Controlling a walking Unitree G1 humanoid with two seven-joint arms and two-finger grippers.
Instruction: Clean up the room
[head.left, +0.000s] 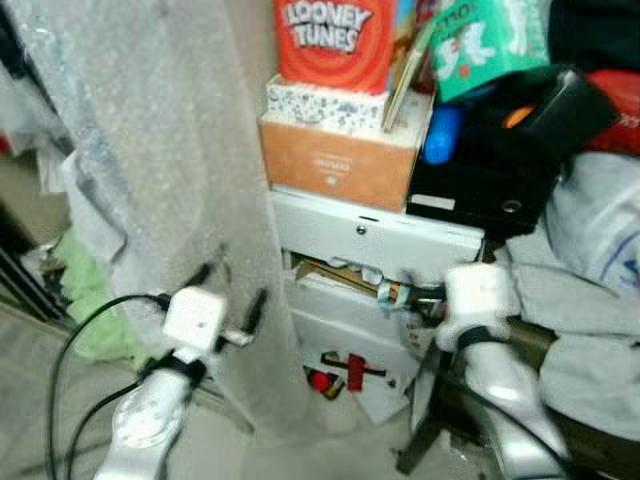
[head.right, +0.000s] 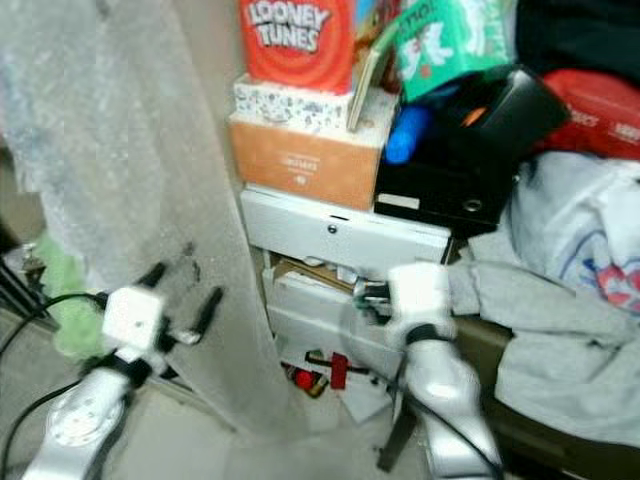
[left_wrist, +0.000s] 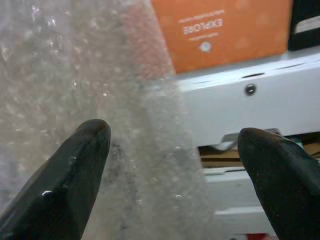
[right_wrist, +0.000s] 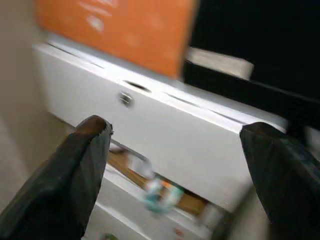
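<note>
Left gripper (head.left: 232, 290) jaws spread wide against hanging bubble wrap (head.left: 170, 150), likely to grab it; right gripper (right_wrist: 175, 170) jaws also open, facing white drawer unit (head.left: 400, 240) at two o'clock; orange box (head.left: 335, 160) stacked above; drawers jammed ajar with clutter.

Left gripper (left_wrist: 172, 145) jaws wide apart, bubble wrap (left_wrist: 75, 75) hanging right in front. Orange box (left_wrist: 225, 30) w/ "EXPLORE" on it sits atop a white drawer unit (left_wrist: 260, 105), box upside-down in this view.
</note>
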